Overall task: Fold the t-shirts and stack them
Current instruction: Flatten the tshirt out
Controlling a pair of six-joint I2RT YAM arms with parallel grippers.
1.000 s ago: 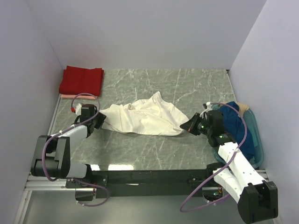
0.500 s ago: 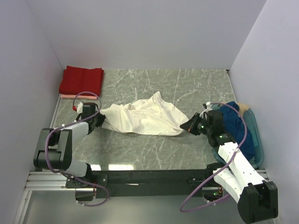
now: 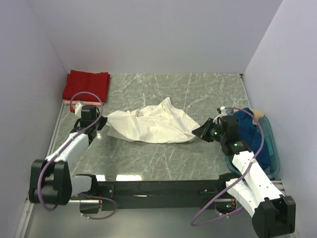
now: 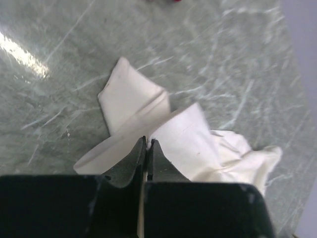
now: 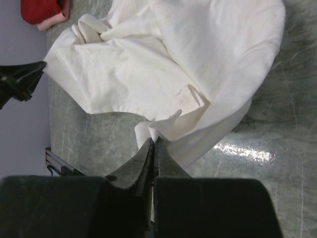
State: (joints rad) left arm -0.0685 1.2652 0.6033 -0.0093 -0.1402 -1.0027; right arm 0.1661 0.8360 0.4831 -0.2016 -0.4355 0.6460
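On the grey-green marbled table (image 3: 198,91), a cream-white cotton t-shirt (image 3: 148,124) lies in the middle, stretched between the two arms. The left fingers (image 4: 140,148) are pressed together on its left edge, pinching a flap of cloth at their tips. The right fingers (image 5: 146,151) are clamped on a bunched fold at its right edge. The shirt is crumpled, with deep creases and one lobe pointing toward the back wall. At the right edge, a teal plastic basket (image 3: 271,144) holds a rumpled dark blue t-shirt (image 3: 250,131). In the far left corner, a folded red t-shirt (image 3: 86,84) rests on a pale pink t-shirt (image 3: 74,102), only its rim showing.
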